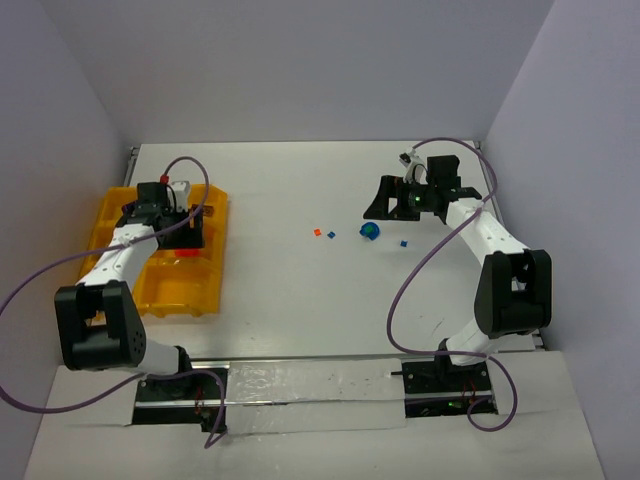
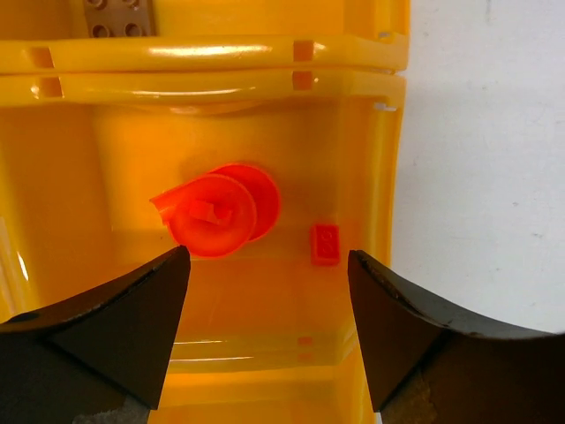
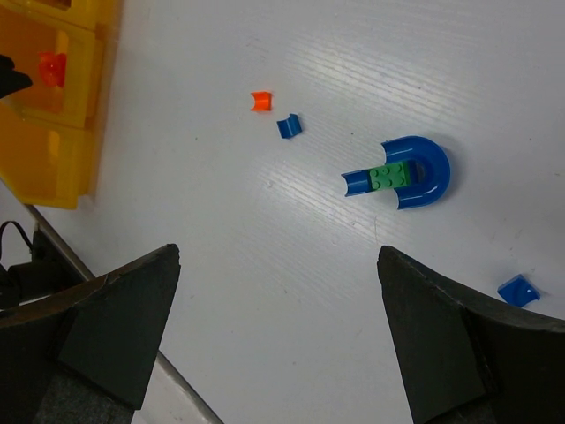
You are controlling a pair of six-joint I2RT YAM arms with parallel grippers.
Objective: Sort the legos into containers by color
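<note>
The left fingers (image 2: 115, 336) were spread wide and held nothing. They hung over a bin of the yellow tray (image 2: 221, 71), where a round red lego (image 2: 216, 212) and a small red brick (image 2: 325, 243) lay just past the tips, not touching them. The right fingers (image 3: 115, 327) were wide open and empty above the white table (image 3: 265, 265). Past them lay a blue curved lego (image 3: 424, 172) with a green brick (image 3: 388, 177) in it, a tiny red bit (image 3: 260, 101) with a tiny blue bit (image 3: 289, 125) just beside it, and another blue bit (image 3: 517, 290) near one finger.
</note>
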